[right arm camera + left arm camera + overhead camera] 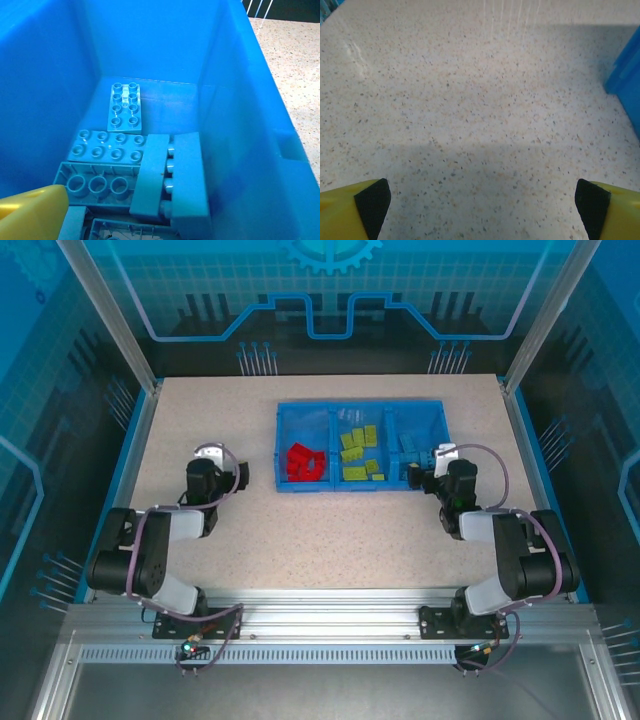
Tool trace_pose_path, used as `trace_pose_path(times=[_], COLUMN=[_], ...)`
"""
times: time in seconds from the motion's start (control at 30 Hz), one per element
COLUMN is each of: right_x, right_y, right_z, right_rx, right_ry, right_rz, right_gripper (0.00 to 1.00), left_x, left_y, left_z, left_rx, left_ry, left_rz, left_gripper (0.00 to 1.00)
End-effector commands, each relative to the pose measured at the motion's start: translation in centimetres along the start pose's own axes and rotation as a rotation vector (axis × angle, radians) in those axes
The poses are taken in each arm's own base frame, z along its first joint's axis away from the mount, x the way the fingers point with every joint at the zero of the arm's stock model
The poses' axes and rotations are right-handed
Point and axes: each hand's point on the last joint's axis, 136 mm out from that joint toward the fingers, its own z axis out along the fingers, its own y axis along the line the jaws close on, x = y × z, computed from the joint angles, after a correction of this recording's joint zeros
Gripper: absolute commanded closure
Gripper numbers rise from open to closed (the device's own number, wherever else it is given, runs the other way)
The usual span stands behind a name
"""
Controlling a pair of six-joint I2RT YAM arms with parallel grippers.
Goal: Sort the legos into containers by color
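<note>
Blue tray point(355, 404) holds red legos point(305, 462), yellow-green legos point(358, 452), blue legos point(107, 146) in separate compartments.

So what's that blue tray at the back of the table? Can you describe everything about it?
The blue tray looks like glossy plastic: one rectangle with low walls, split by two dividers into three open compartments. It lies flat on the speckled table. Red bricks sit in the left one, yellow-green bricks the middle, blue bricks the right.

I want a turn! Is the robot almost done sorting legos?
Looks done: red legos in the left compartment of the tray, yellow-green ones in the middle, blue ones right. In hand: nothing; left end effector and right end effector both open. Left: nothing I spot.
</note>
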Motion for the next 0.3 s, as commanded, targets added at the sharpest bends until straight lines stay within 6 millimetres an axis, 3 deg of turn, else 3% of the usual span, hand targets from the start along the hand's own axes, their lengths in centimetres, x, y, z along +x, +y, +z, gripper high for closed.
trace_pose_path(times=[0.0, 0.27], right_x=[-0.93, -0.93], right_y=[1.03, 1.18], right_z=[0.29, 0.29], right_rx=[-0.061, -0.076], right_ry=[-0.025, -0.025], right_rz=[-0.025, -0.027], right_gripper=[0.00, 0.00], left_x=[-1.14, -1.21], left_y=[-1.02, -1.06], left_z=[-0.24, -0.24], left_rx=[0.078, 0.081], left_ry=[-0.077, -0.086], left_rz=[-0.030, -0.030], left_gripper=[0.01, 0.01])
